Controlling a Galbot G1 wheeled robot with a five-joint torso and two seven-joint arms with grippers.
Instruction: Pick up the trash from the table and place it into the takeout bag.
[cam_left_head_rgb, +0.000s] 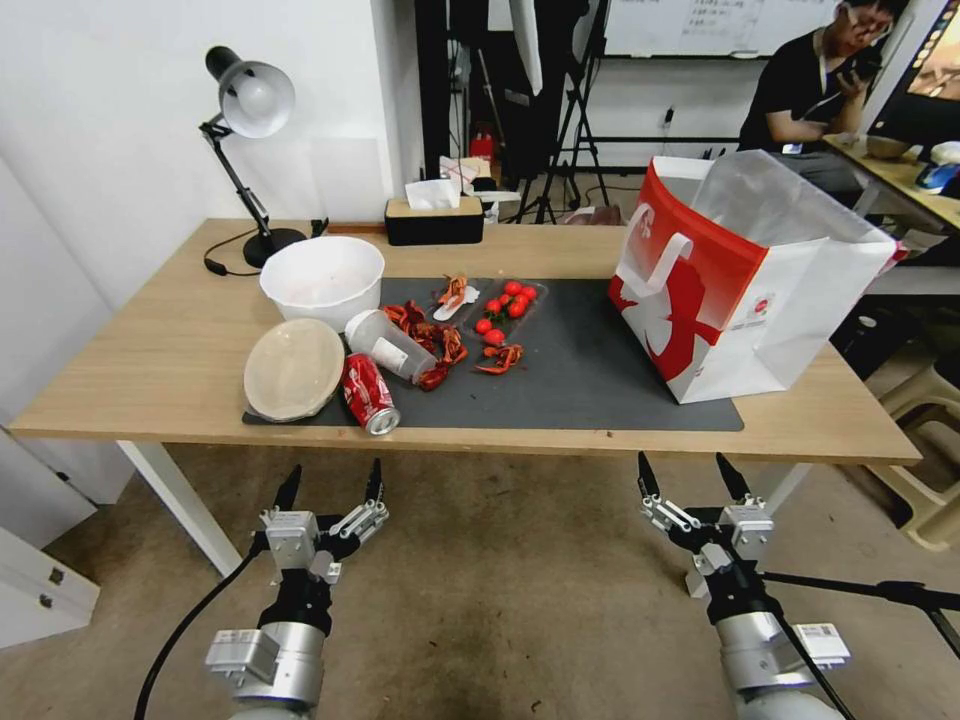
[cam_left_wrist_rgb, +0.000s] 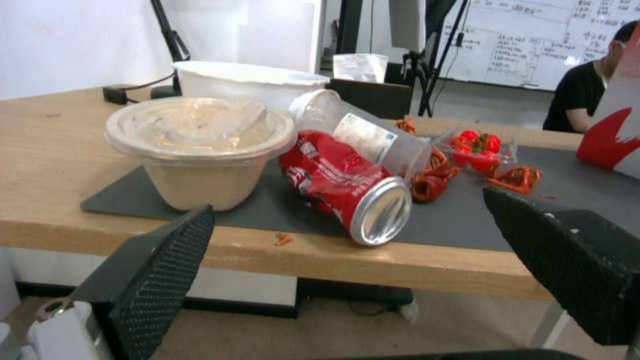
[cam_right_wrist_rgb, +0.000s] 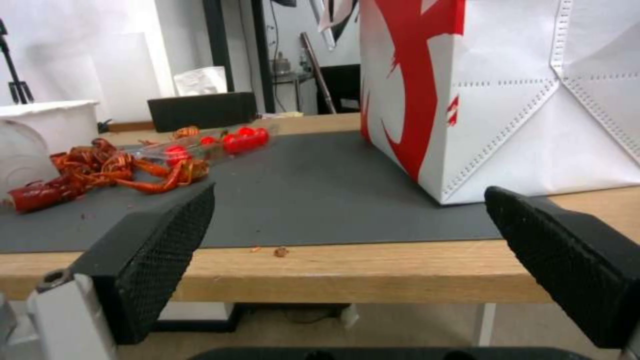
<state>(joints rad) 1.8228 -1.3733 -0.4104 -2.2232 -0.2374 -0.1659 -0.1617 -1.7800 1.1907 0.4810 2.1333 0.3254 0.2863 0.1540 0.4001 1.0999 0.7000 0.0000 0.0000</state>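
From the head view, no piece of trash has been lifted yet — this looks like the opening step, both arms poised below the near edge of the table (cam_left_head_rgb: 150, 350). The left gripper (cam_left_head_rgb: 332, 480) and right gripper (cam_left_head_rgb: 692, 472) point straight ahead with jaws apart, holding nothing. On the dark mat (cam_left_head_rgb: 580, 370) lie a red soda can (cam_left_head_rgb: 369, 392) on its side, a clear plastic cup (cam_left_head_rgb: 390, 345) tipped over, a beige lidded bowl (cam_left_head_rgb: 294, 368), crayfish shells (cam_left_head_rgb: 435, 340) and a tray of cherry tomatoes (cam_left_head_rgb: 508, 303). The takeout bag (cam_left_head_rgb: 740, 290) stands open at the mat's right end.

In the left wrist view, the soda can (cam_left_wrist_rgb: 347, 185) sits nearest the table edge, touching the plastic cup (cam_left_wrist_rgb: 363, 132), with the lidded bowl (cam_left_wrist_rgb: 200, 150) just beside it. The next move probably calls for raising the left arm and closing around the can.

In the right wrist view, the bag (cam_right_wrist_rgb: 507, 95) stands ahead to the right — jaws wide.
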